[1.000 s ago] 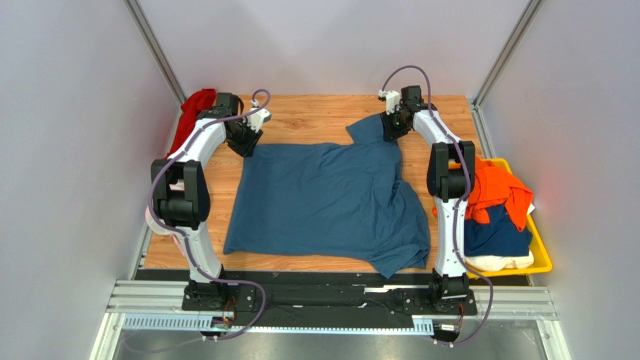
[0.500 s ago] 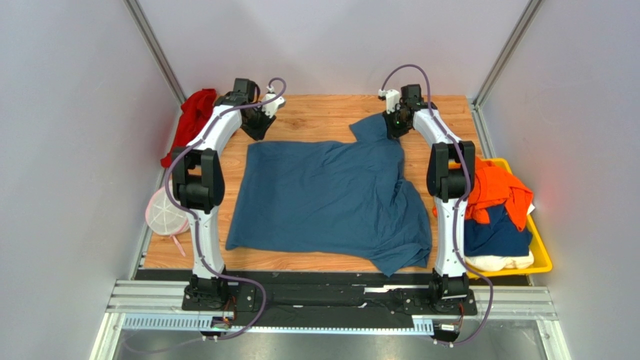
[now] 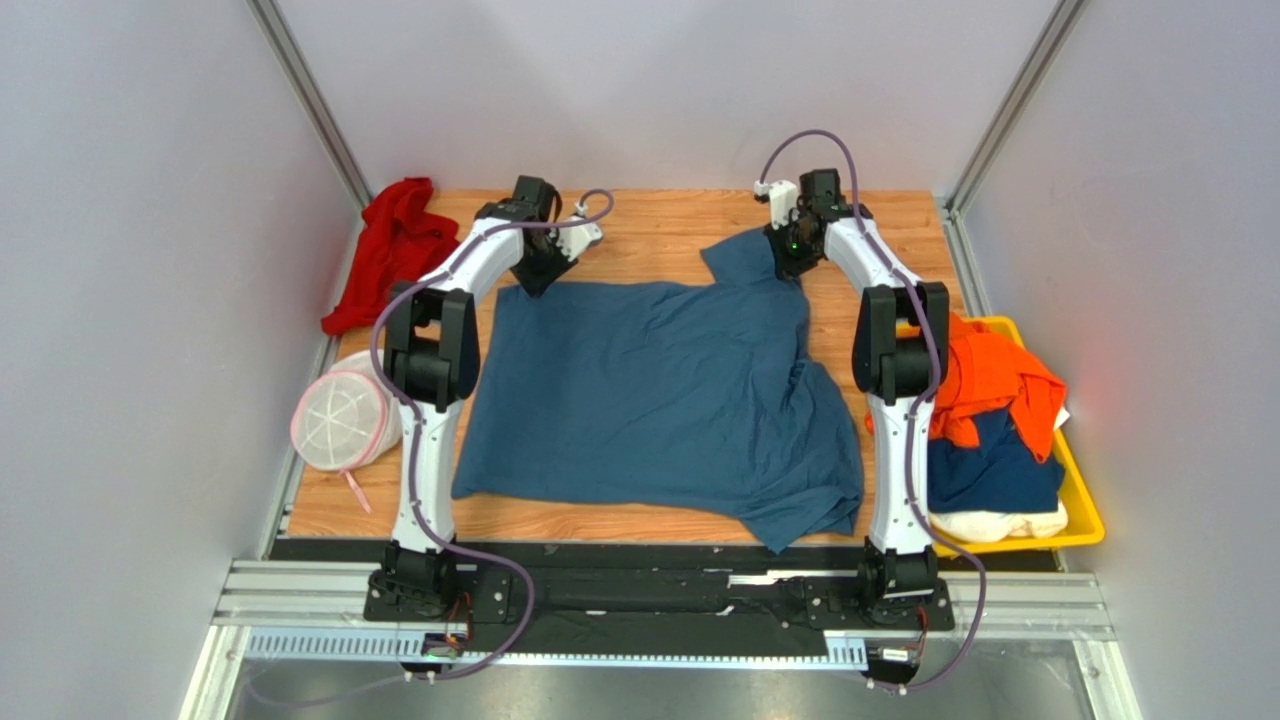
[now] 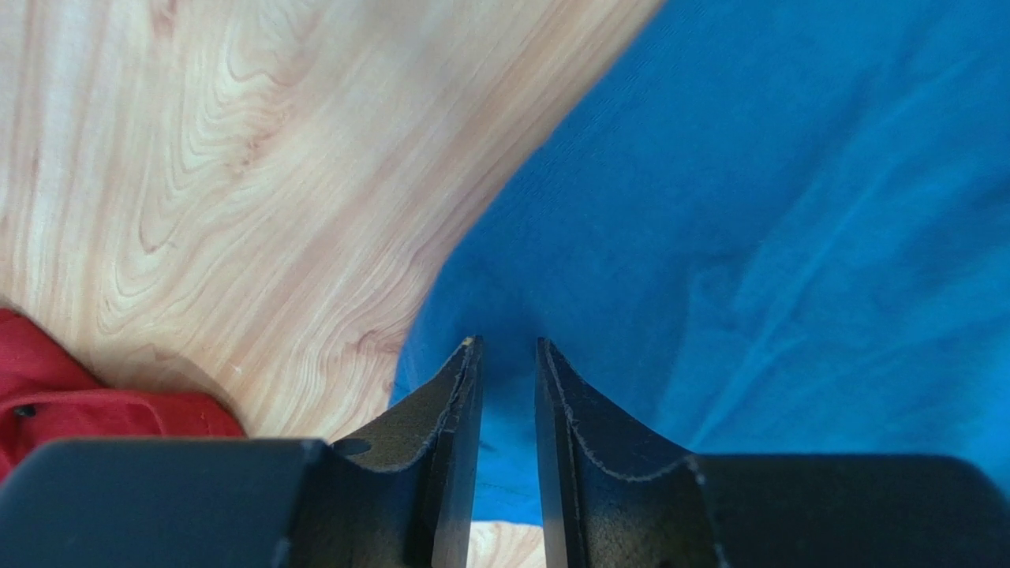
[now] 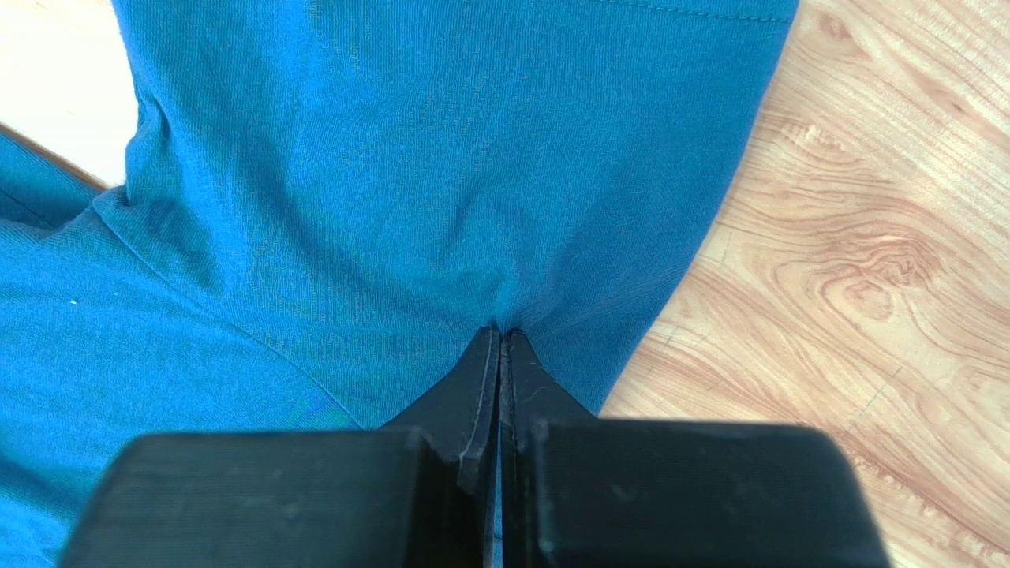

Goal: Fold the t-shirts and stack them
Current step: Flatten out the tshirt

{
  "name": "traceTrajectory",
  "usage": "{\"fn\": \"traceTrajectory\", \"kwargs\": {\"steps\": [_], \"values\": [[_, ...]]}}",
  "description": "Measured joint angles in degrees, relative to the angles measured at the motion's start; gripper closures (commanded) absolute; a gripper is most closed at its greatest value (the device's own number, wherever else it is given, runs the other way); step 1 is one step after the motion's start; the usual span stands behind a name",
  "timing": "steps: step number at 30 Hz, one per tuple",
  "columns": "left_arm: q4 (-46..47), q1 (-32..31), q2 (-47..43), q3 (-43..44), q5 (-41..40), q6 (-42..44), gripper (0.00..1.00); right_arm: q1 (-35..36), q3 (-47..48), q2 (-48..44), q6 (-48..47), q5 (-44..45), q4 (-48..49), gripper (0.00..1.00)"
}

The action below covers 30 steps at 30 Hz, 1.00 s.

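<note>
A large teal-blue t-shirt (image 3: 661, 390) lies spread on the wooden table (image 3: 661, 225). My left gripper (image 3: 538, 279) is at its far left corner. In the left wrist view the gripper (image 4: 507, 346) stands a narrow gap open, tips down on the blue cloth (image 4: 735, 178), which lies flat between the jaws. My right gripper (image 3: 784, 258) is at the shirt's far right sleeve. In the right wrist view the gripper (image 5: 500, 331) is shut, with the cloth (image 5: 415, 178) puckered at the tips. An orange shirt (image 3: 992, 375), a navy one (image 3: 984, 465) and a cream one (image 3: 999, 525) are piled at the right.
The pile sits in a yellow tray (image 3: 1085, 510) on the table, at the right edge. A red cloth (image 3: 388, 248) lies at the far left corner and shows in the left wrist view (image 4: 71, 402). A round white-and-pink mesh disc (image 3: 343, 420) lies at the left edge.
My left arm has swung right along the far edge to the shirt's far left corner, uncovering the red cloth and the mesh disc. The right arm has not moved.
</note>
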Motion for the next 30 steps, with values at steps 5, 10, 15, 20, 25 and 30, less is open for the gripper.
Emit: {"fn": "traceTrajectory", "kwargs": {"steps": [5,10,15,20,25,30], "values": [[0.0,0.1,1.7,0.0,-3.0,2.0,0.71,0.0,-0.9,-0.6,-0.2,0.4,0.0,1.00],[0.1,0.1,3.1,0.9,-6.4,4.2,0.73,0.0,-1.2,-1.3,-1.2,1.9,0.0,1.00],[0.3,-0.1,3.5,1.0,-8.8,6.1,0.73,0.1,-0.9,-1.4,-2.1,3.7,0.0,1.00],[0.6,-0.1,4.5,2.2,-10.8,7.4,0.74,0.3,2.3,-1.1,-2.9,5.5,-0.6,1.00],[1.3,-0.1,6.1,4.1,-12.9,8.3,0.75,0.7,7.4,0.1,-3.6,7.3,-0.2,1.00],[2.5,-0.1,7.1,5.1,-14.6,9.2,0.75,1.5,10.9,2.3,-5.2,9.2,0.6,1.00]]}}
